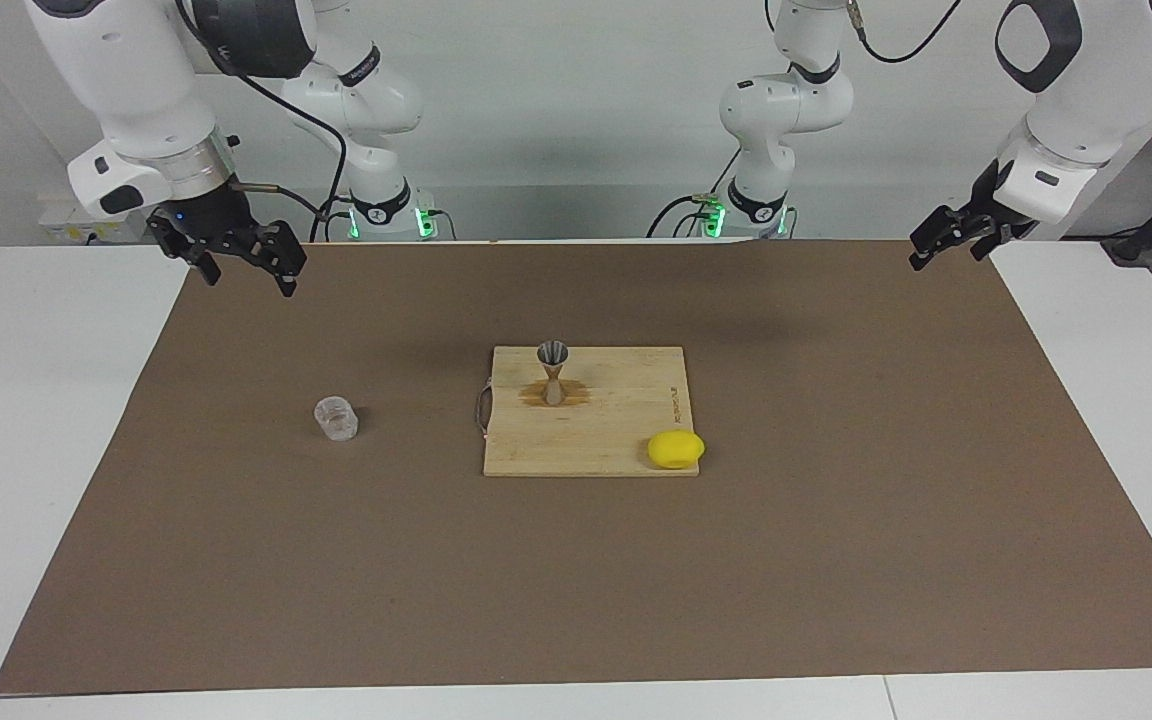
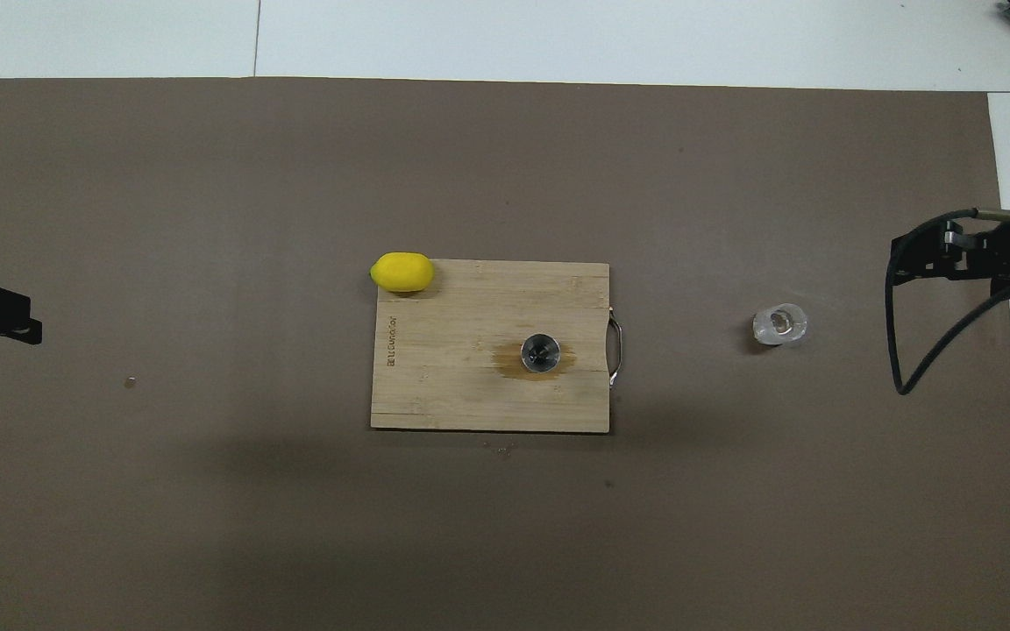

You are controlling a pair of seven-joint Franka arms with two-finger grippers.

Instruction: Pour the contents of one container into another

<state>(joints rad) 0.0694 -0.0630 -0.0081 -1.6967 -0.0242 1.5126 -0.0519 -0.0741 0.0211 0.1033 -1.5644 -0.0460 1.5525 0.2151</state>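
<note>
Brown mat point(image 1: 836, 560) covers the table point(image 1: 46, 450) and carries every object. Nearest the facing camera, on the corner of the cutting board toward the left arm's end of the table and farthest from the robots, lies a yellow lemon point(image 1: 676, 449), partly overhanging the board edge.

Wooden cutting board point(image 1: 626, 430) lies flat at mid-table, well apart from both grippers and roughly between them. Its metal handle point(image 1: 481, 410) faces the right arm's end of the table. A grey metal jigger point(image 1: 552, 372) stands upright on the board over a dark wet-looking stain point(image 1: 576, 398), nearer to the robots than the lemon. In the overhead view its open upper cone point(image 2: 540, 353) faces straight up.

A short clear glass tumbler point(image 1: 336, 418) stands upright on the mat, beside the board toward the right arm's end, apart from the handle. Its contents cannot be determined.

Right gripper point(image 1: 244, 262) hangs raised over the mat near the right arm's end, closer to the tumbler than to any other object but clear of it. Its fingers point(image 1: 286, 268) are spread apart and hold nothing.

Left gripper point(image 1: 946, 245) hangs raised over the mat edge at the left arm's end, well apart from the board and lemon. Its fingers are parted. The left arm waits.
</note>
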